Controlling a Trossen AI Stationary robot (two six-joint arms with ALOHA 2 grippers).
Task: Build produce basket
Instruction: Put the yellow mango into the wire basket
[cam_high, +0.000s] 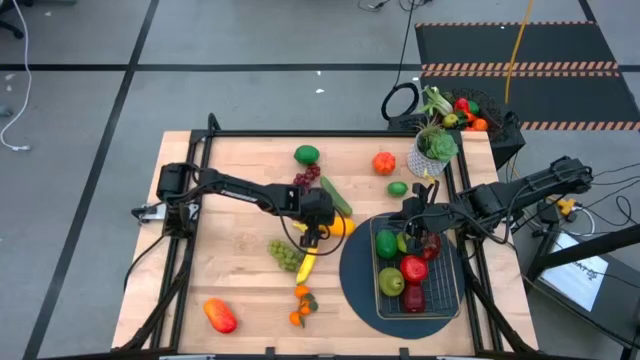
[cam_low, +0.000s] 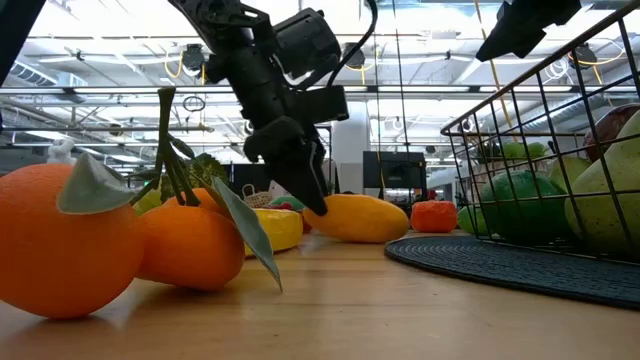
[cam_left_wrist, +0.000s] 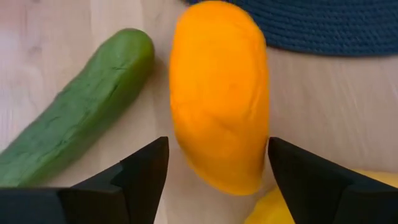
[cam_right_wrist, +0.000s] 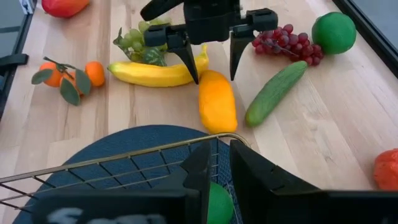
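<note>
At the table's left front lies one red-orange fruit (cam_high: 219, 315), well apart from the rest. To its right is a small cluster of oranges with green leaves (cam_high: 301, 305): the right wrist view shows three of them. Next come one yellow banana (cam_high: 306, 264) and one bunch of green grapes (cam_high: 285, 254), touching each other.

The left gripper (cam_high: 314, 233) hangs over the table's middle with its fingers spread wide, one on either side of a smooth, oblong orange-yellow mango (cam_right_wrist: 217, 101) that lies on the wood between the banana and the dark round mat (cam_high: 358, 290). The fingers are released and not touching the fruit.

Just beside the mango lies one green cucumber (cam_right_wrist: 275, 92), set at a slant. Behind it are one bunch of purple grapes (cam_right_wrist: 286, 42) and one round green fruit (cam_high: 307, 155).

Farther right, one red-orange tomato-like fruit (cam_high: 384, 162) and one small green lime (cam_high: 397, 188) sit near a white-potted plant (cam_high: 432, 150).

The basket (cam_high: 446, 300), a rectangular wire-mesh tray of dark bronze metal, stands on the round mat at the table's right front. It holds about six pieces: two green ones, three red, and a pear-like one.

The right gripper (cam_high: 422, 222) is at the basket's far end, its fingers nearly closed with a narrow gap and nothing between them.
</note>
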